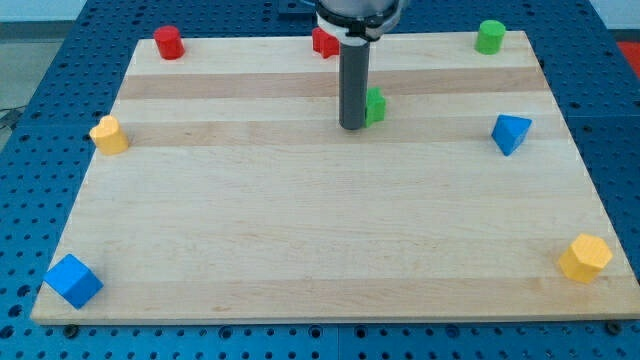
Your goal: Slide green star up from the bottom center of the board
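A green block [376, 105], likely the green star, sits in the upper middle of the wooden board [330, 220], partly hidden behind my rod, so its shape is hard to make out. My tip [352, 127] rests on the board just left of and slightly below this green block, touching or nearly touching it. The rod rises straight up to the arm at the view's top.
A red cylinder [168, 43] is at top left, a red block [324, 42] behind the rod, a green cylinder [490, 37] at top right. A yellow block [109, 134] is at left, a blue block [510, 133] at right, a blue cube [73, 281] bottom left, a yellow block [585, 258] bottom right.
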